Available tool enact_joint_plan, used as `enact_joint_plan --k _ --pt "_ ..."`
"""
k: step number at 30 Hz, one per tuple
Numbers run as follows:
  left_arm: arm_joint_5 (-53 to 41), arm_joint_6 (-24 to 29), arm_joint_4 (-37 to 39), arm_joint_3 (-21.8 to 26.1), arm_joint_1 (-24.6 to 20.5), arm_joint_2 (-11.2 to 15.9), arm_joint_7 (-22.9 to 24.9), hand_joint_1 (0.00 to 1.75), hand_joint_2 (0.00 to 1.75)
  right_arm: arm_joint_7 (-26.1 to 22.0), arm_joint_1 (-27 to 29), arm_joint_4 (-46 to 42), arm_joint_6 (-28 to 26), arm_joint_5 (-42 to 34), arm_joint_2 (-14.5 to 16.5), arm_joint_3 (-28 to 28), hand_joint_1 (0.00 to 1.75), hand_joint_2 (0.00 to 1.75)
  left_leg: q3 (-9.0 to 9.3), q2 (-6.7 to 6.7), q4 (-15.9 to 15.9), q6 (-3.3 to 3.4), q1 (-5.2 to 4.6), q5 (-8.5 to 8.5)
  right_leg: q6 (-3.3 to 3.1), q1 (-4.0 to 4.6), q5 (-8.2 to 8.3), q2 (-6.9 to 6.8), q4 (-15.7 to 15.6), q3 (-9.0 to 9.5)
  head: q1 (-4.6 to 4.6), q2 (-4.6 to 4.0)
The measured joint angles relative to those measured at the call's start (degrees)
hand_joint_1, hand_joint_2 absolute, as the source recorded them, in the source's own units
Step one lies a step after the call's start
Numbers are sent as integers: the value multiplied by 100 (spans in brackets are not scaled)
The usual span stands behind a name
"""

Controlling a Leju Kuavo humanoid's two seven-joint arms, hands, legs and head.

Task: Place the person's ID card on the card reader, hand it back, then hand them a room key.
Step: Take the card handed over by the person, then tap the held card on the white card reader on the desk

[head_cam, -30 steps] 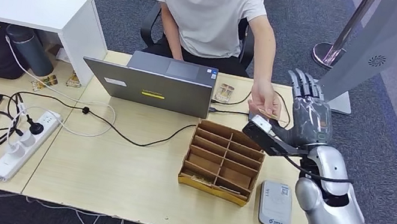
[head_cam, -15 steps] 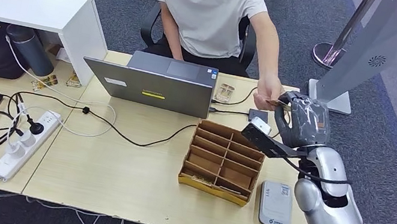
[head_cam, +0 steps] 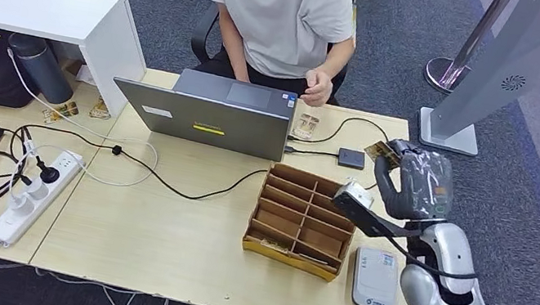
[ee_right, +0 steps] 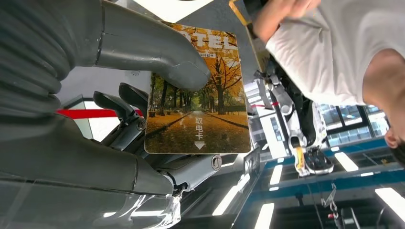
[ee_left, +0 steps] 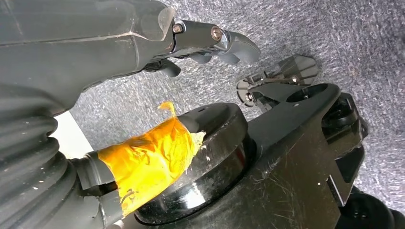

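One card (ee_right: 198, 93), pinched: thumb (ee_right: 153, 50) lies across its printed face, darker fingers (ee_right: 119, 102) back it from behind, so the right hand (head_cam: 411, 180) is clamped on the card.

Item: ID card per task, though the print (autumn avenue, hotel-type lettering) looks like a key card; can't settle which. Thin, flat, rigid plastic, glossy. Judged v. light, stiff enough not to droop, but slick: likely to slide or pivot under a thumb-only pinch. Not fragile; bending is the main risk.

Hold: grip sits toward one short end, most of the card free beyond the thumb. Good for laying flat on a reader. Best kept on the faces, near the edge, w/ pads flat; edge-on pinching would let it skate.

Position, head view: card pokes from the hand at approx 10 o'clock of the palm, over the desk's far right corner, above the surface, not touching it.

Surroundings, outward from hand:
- Card reader (head_cam: 375, 279), white w/ grey trim, at 6 o'clock of hand, near desk's front edge, nothing on it.
- Wooden organiser (head_cam: 302, 220), at 8 o'clock, just beside reader.
- Small dark box (head_cam: 351, 159) on cable, at 9 o'clock.
- Laptop (head_cam: 202, 119), further at 9 o'clock.
- Person (head_cam: 286, 10) seated at 11 o'clock, hand (head_cam: 315, 90) drawn in by the laptop's far edge, well apart from card.

Left hand (ee_left: 71, 43): hangs over grey carpet; holds nothing I can see, finger state can't tell.
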Motion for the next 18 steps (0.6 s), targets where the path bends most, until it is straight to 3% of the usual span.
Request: enact_joint_plan --k 5,11,18 --pt "98 17 0 73 43 1 -37 0 175 -217 594 -318 -250 -50 -227 -410 175 175 -6 1 0 2 -1 -2 0 -1 0 -1 -2 -2 1 0" --pt "111 -11 0 126 56 3 -48 0 175 -312 921 -521 -279 -80 -349 -698 175 175 -2 6 1 2 -1 -1 0 0 1 2 -2 -5 -1 0" --pt "38 -499 0 148 65 170 -24 0 175 -503 1409 -800 -305 -150 -446 -1124 175 175 -5 7 0 2 1 -1 -1 1 0 3 1 -7 -1 0"
